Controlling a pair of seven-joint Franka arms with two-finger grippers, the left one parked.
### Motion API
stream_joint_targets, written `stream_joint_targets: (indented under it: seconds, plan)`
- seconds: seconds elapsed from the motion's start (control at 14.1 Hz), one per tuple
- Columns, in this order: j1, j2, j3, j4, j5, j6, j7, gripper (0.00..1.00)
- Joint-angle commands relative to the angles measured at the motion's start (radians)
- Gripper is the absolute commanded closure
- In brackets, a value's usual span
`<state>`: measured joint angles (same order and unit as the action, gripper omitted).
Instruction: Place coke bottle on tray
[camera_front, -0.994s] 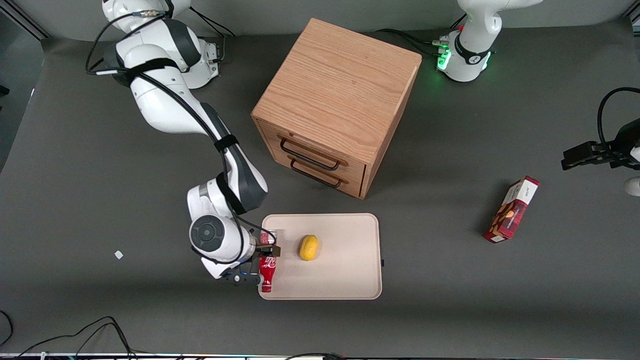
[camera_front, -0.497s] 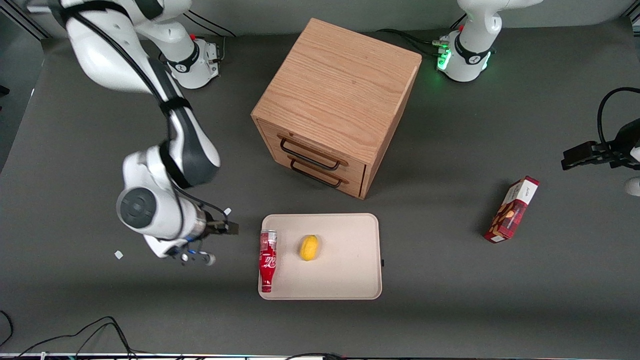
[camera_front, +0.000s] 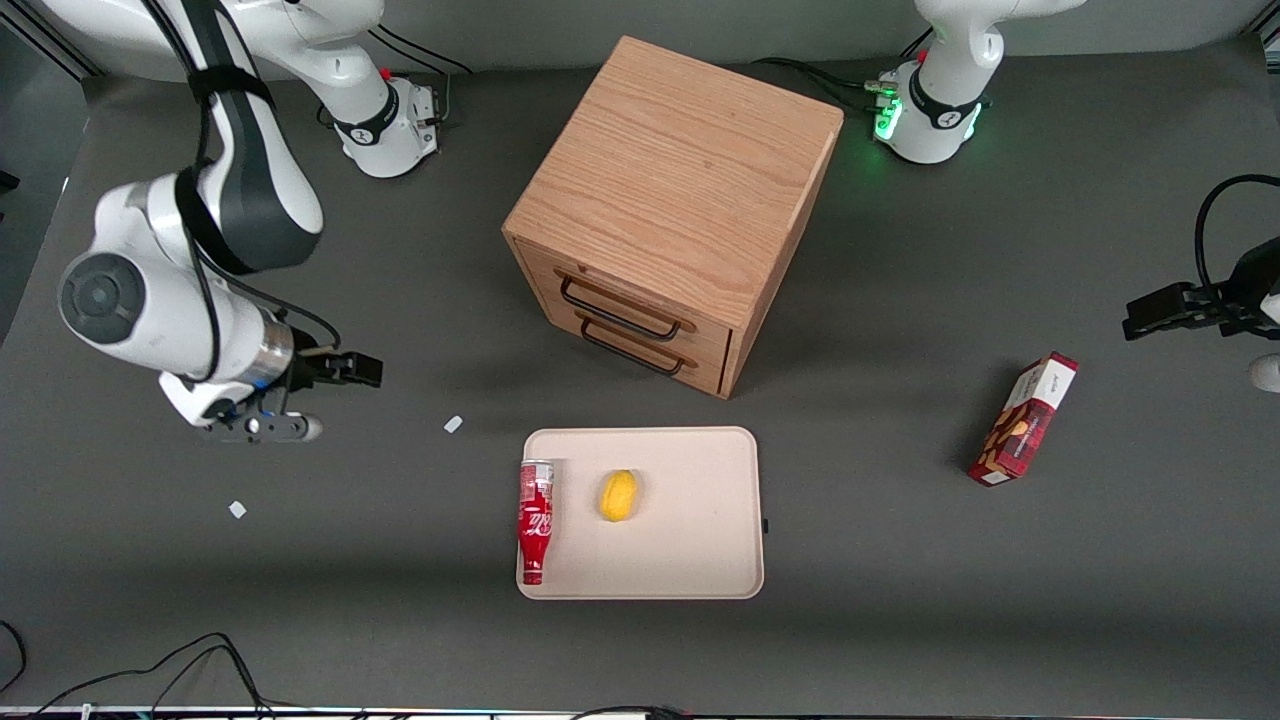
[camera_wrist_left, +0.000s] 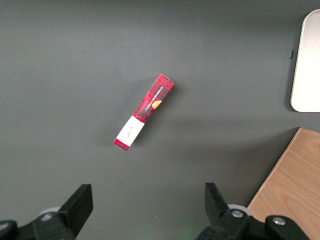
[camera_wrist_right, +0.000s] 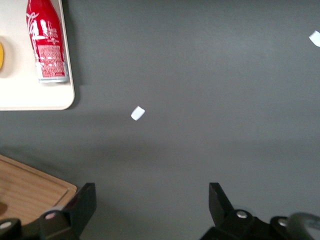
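The coke bottle lies on its side on the tray, along the tray's edge, beside a yellow fruit, so the task looks done. The gripper is empty with fingers apart, well away from the bottle, toward the working arm's end.

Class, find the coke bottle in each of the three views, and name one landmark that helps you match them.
Front view: coke bottle lies on the tray, at the edge nearest the gripper.
Right wrist view: bottle along the tray's edge.
Left wrist view: not in it.
Shared landmark: the tray.
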<state>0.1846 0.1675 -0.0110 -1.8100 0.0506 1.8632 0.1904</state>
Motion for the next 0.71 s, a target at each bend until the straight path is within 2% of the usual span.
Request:
stream_joint_targets:
  seconds: [0.0,0.21,0.64]
  plan:
    - [-0.029,-0.169,0.003,-0.161,-0.015,0.033,-0.028,0.0]
    - [-0.066,-0.259,0.008,-0.218,-0.012,0.031,-0.028,0.0]
    - [-0.031,-0.316,-0.09,-0.187,0.017,-0.024,-0.028,0.0]
